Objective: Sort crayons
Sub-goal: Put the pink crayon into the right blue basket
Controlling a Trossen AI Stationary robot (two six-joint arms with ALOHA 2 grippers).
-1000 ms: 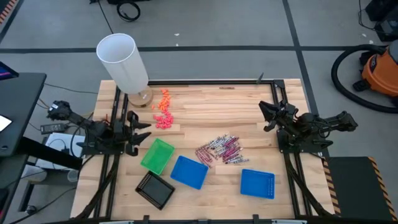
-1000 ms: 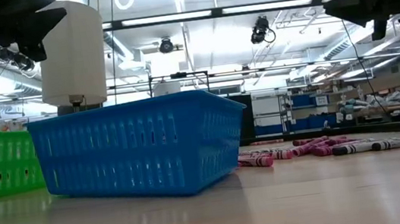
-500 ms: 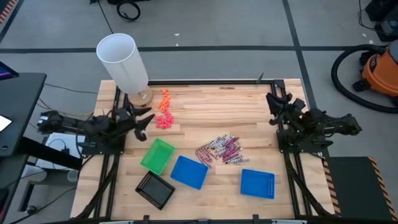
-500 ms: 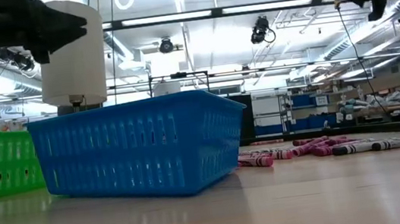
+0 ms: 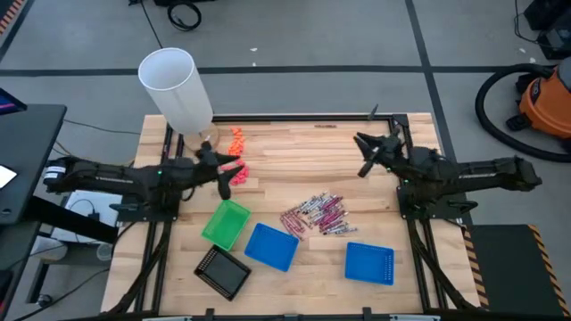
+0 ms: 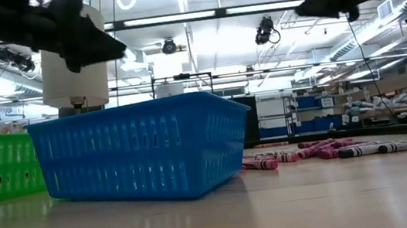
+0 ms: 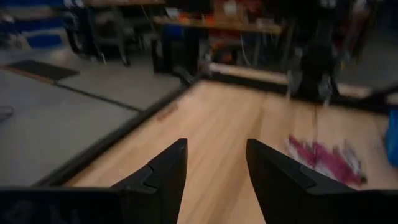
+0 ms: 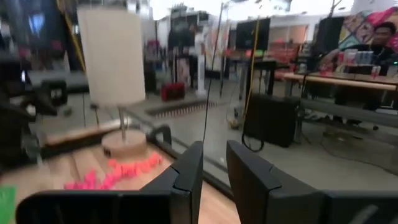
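Reaching out over the pale wooden table (image 5: 294,147), I have both arms raised and neither holds anything. My left gripper (image 5: 225,174) hangs above the scatter of orange and pink chunky bits (image 5: 235,165) on the far left, its fingers (image 7: 168,171) well apart. My right gripper (image 5: 368,153) floats over bare wood on the far right, its fingers (image 8: 186,171) standing only a narrow gap apart, with nothing between them.

Nearer to me sit the empty trays: a green plastic basket (image 5: 225,222), a blue plastic basket (image 5: 271,246) beside it, a second blue plastic basket (image 5: 369,263) to the right, and a black square tray (image 5: 223,271) at the near left. The tall white cylinder on its round base (image 5: 177,89) stands at the far left corner.

The crayons (image 5: 314,214), thin pinkish-red, maroon and silvery-grey sticks, lie in a loose heap mid-table between the baskets and the right arm. They lie flat, most running along a diagonal from near left to far right, though some cross the others.

To start well, I judge I should drop on a stick at the heap's edge, jaws set across its long axis.
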